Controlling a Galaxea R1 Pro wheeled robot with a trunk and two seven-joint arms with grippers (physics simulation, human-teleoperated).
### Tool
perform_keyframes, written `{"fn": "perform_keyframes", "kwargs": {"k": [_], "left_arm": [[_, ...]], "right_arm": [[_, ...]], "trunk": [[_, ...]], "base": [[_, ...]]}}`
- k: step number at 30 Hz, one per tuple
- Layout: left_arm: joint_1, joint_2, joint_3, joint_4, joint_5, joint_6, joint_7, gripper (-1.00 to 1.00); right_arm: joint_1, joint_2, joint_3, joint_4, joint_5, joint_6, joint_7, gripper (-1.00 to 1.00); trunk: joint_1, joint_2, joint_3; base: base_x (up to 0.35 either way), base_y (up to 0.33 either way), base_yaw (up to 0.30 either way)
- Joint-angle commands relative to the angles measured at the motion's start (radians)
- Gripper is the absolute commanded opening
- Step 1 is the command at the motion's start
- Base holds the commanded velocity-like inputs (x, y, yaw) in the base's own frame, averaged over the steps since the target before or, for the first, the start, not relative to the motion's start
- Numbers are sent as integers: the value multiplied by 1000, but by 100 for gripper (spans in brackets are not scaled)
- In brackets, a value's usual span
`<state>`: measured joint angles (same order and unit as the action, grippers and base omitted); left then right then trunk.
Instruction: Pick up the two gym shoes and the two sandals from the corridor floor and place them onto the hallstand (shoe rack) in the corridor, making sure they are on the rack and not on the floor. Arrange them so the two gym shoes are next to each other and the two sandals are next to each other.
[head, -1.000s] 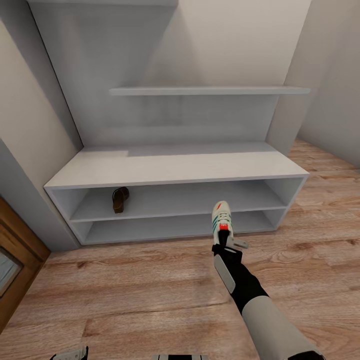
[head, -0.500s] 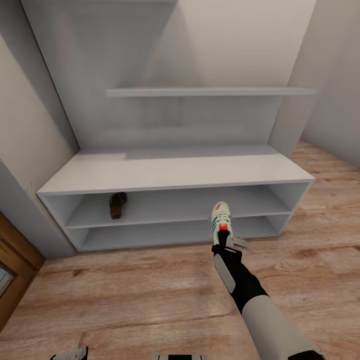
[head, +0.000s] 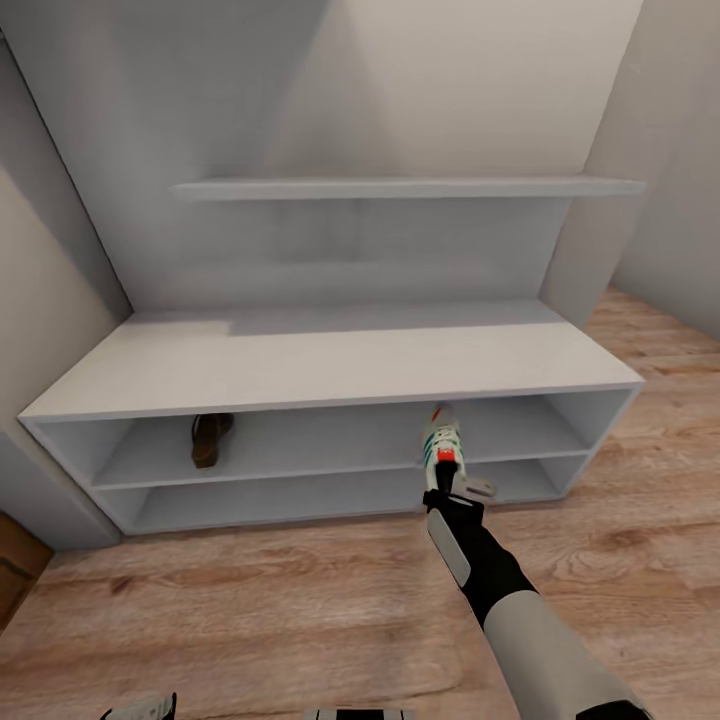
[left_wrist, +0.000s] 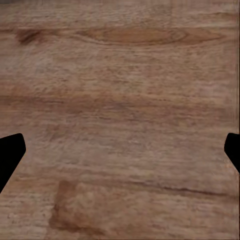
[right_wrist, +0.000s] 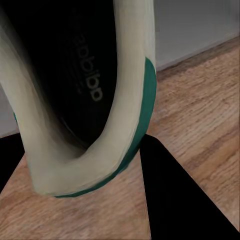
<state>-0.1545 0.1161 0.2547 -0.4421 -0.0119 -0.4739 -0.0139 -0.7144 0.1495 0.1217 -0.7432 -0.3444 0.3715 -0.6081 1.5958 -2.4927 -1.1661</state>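
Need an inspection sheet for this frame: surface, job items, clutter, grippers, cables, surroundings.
Surface: wood plank floor, bare where seen.
Job's things: gym shoe held toe-first at the hallstand upper shelf opening; one sandal on the upper shelf, left part.
Clutter: nothing seen.
Grippers: right gripper shut on the gym shoe's heel; left gripper open over floor.
Cables: nothing seen.
Surroundings: floating wall shelf, grey walls.

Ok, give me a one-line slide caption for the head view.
Right tool carries a gym shoe toward the hallstand, one sandal already shelved.
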Motion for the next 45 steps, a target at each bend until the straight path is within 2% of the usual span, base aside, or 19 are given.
{"fn": "perform_keyframes", "kwargs": {"k": [1, 10, 24, 45], "left_arm": [[0, -1, 3, 0, -2, -3, -1, 100], [0, -1, 3, 0, 0, -3, -1, 100], [0, -1, 3, 0, 0, -5, -1, 100], [-1, -1, 3, 0, -2, -6, -1, 100]], "right_arm": [[0, -1, 4, 0, -7, 3, -8, -100], [0, -2, 3, 1, -7, 3, -8, -100], [0, -2, 4, 5, -6, 1, -9, -100], [0, -3, 4, 4, -6, 3, -9, -100]], "trunk": [[0, 0, -1], [0, 0, -1], [0, 0, -1], [0, 0, -1]], "base": [[295, -174, 0], [314, -113, 0], [304, 37, 0], [87, 10, 0]]}}
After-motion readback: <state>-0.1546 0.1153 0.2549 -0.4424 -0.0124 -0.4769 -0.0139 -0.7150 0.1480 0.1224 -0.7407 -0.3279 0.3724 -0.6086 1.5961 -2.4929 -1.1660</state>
